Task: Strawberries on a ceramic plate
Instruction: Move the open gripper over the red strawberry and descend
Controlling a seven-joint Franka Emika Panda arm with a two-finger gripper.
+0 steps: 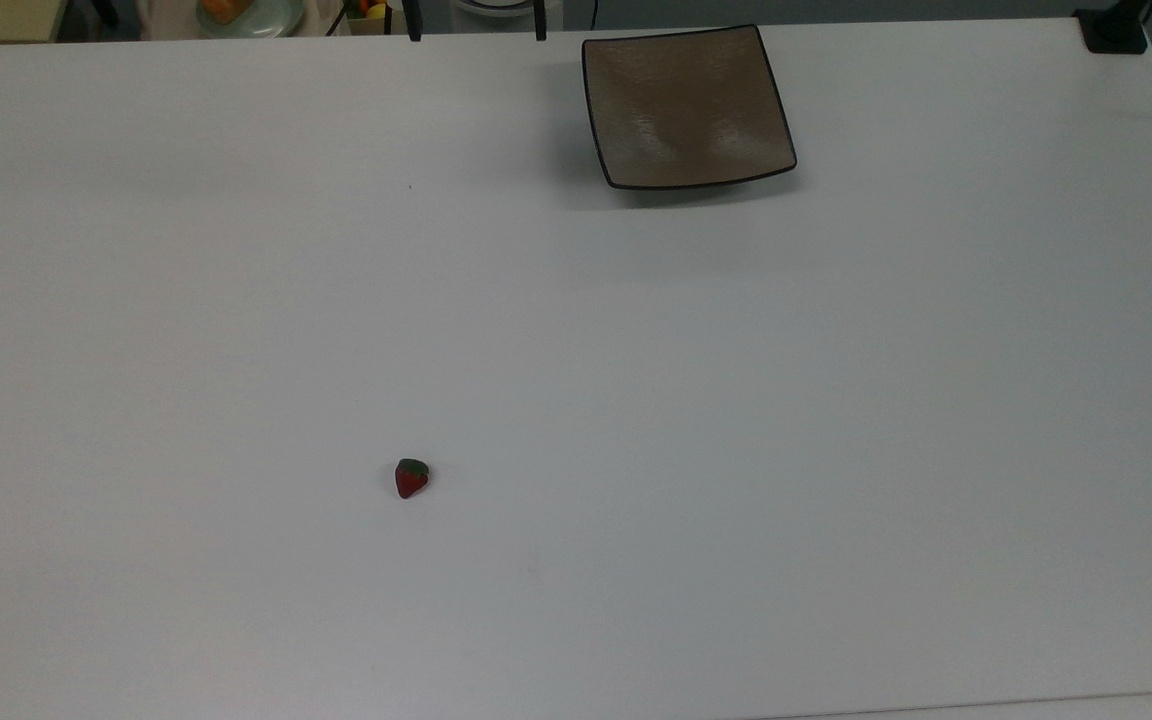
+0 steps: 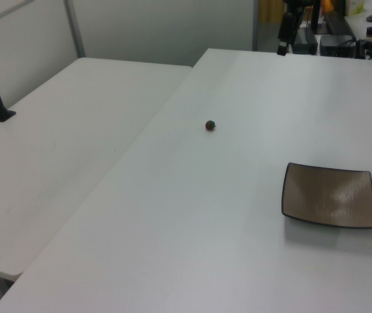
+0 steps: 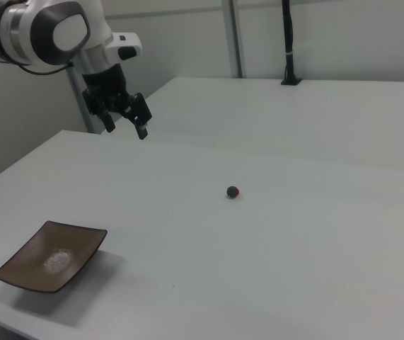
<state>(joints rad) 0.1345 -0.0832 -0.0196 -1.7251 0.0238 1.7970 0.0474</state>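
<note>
A tiny red strawberry point(image 1: 412, 479) with a green cap lies alone on the white table point(image 1: 836, 450), towards the top view's lower left; it also shows as the strawberry point(image 2: 210, 125) and the strawberry point(image 3: 233, 191). The square brown-grey ceramic plate point(image 1: 688, 108) with a thin dark rim sits bare near the table's far edge, well away from the fruit; in the side views it is the plate point(image 2: 329, 195) and the plate point(image 3: 51, 256). My gripper point(image 3: 125, 129) hangs open above the table's edge at the right view's upper left, holding nothing, far from both.
A round pale-green dish point(image 1: 248, 14) with orange food stands beyond the table's far edge. A black post point(image 3: 287, 42) is clamped on a second white table point(image 2: 62, 137) that adjoins this one. Another black clamp point(image 1: 1114, 30) sits at the top view's upper right corner.
</note>
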